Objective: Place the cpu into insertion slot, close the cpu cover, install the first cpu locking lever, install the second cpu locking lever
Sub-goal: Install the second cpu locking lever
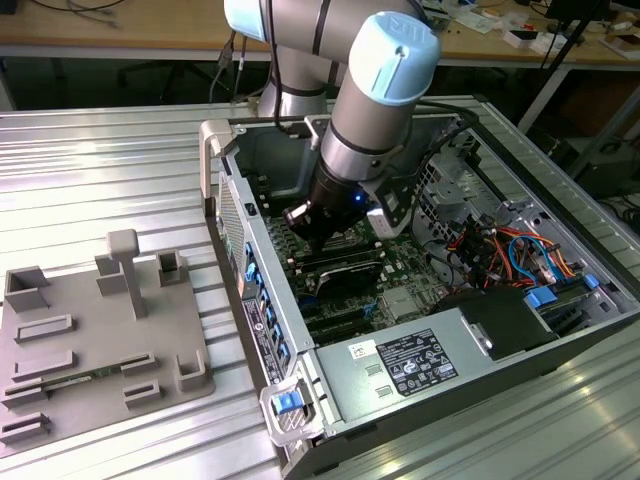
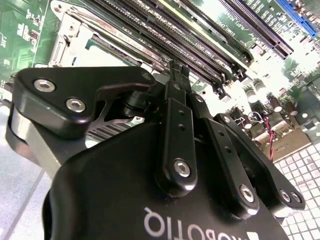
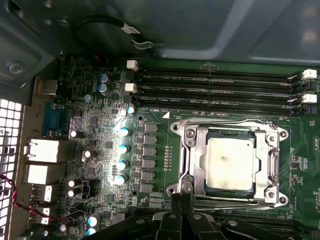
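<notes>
In the first wrist view the cpu lies flat in the insertion slot, silver-grey top up. The cpu cover, a silvery frame, lies down around it. One thin wire lever runs along the side by the memory slots, another along the opposite side. My gripper is shut, its black fingertips pressed together just beside the socket's corner, by the looped end of a lever. The second wrist view shows the same shut fingertips over the board next to the socket. In the exterior view the gripper reaches down into the open case.
Long black memory slots run beside the socket. Case walls ring the motherboard. A grey power supply box sits at the case's near end, with cables at the exterior view's right. A grey fixture tray lies outside.
</notes>
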### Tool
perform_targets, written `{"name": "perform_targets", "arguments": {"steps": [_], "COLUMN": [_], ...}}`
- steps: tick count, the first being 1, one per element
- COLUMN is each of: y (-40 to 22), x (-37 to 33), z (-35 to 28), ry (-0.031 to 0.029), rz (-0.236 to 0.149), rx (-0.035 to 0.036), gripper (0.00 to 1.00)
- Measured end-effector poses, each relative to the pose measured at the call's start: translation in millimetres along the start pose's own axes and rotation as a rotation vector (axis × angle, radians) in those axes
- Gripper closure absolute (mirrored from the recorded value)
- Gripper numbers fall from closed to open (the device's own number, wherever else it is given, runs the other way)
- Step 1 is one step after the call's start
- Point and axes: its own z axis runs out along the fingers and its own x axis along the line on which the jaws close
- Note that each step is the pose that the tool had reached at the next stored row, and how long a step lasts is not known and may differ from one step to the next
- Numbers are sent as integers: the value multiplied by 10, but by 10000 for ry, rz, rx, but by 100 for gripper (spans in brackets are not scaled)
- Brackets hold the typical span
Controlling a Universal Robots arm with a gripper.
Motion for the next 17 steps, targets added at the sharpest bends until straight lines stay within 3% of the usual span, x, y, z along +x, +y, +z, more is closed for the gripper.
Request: {"name": "perform_targets", "arguments": {"steps": [13, 17], "y": [-4, 0], "x": [0, -1], "z": [46, 54], "ry": [-11, -10], "rz": [-2, -4], "rx": [-172, -184], "gripper": [89, 89]}}
